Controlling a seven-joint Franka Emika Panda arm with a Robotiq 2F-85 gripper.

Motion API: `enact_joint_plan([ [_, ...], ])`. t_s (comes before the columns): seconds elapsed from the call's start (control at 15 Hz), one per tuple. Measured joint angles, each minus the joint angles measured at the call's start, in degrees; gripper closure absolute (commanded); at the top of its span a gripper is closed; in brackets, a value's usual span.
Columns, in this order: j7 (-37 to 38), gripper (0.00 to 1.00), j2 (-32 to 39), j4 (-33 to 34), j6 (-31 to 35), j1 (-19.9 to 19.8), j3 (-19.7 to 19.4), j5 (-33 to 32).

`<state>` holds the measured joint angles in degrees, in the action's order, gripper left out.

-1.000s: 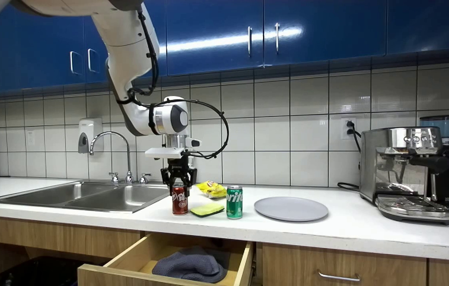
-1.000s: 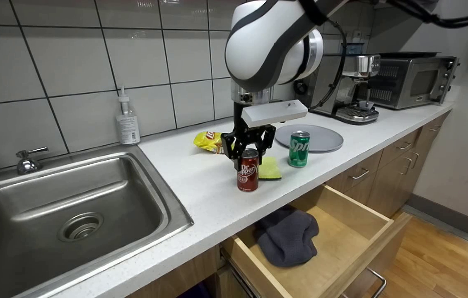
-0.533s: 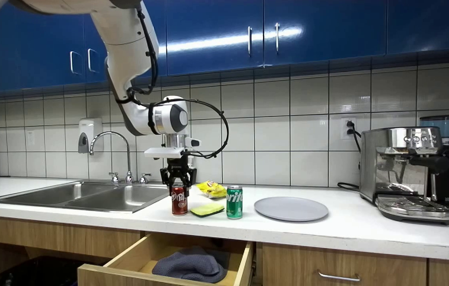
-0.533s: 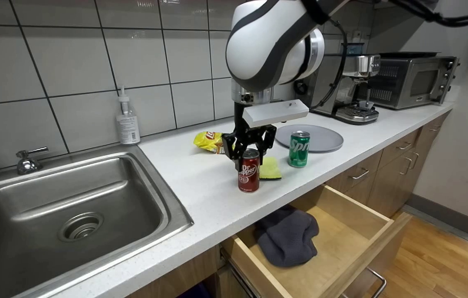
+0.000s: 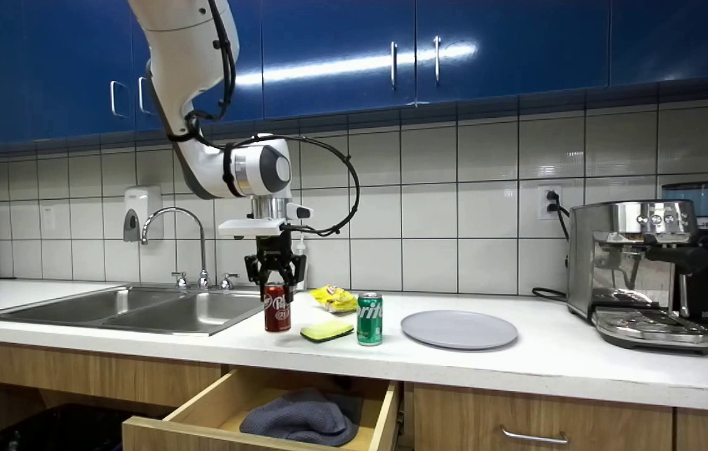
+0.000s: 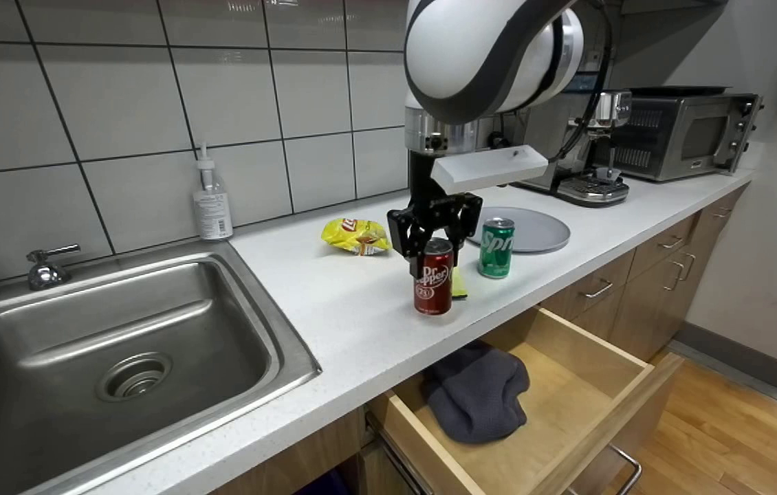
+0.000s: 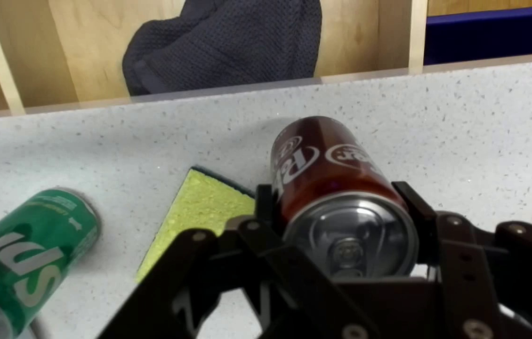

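Note:
My gripper is shut on a dark red Dr Pepper can, with a finger on each side of its upper part. The can is upright and appears lifted slightly off the counter in both exterior views. In the wrist view the can sits between the two black fingers, its silver lid facing the camera. A yellow-green sponge lies beside the can, partly hidden behind it in an exterior view. A green Sprite can stands upright beyond the sponge, and also shows in the wrist view.
A grey plate and a yellow chip bag lie on the counter. An open drawer below the counter edge holds a dark grey cloth. A steel sink and a coffee machine stand at opposite ends.
Over the last half second the gripper and red can have moved together, up a little and sideways, toward the sink in an exterior view. The other objects have stayed in place.

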<state>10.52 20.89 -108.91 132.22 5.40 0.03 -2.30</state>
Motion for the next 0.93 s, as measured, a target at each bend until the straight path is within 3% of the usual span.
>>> enact_joint_plan([
  [0.53,0.09,0.62,-9.79,-12.15,0.85,-0.07,-0.22,-0.43],
  [0.93,0.19,0.62,-13.49,-21.06,5.92,-0.52,-0.98,-1.47],
])
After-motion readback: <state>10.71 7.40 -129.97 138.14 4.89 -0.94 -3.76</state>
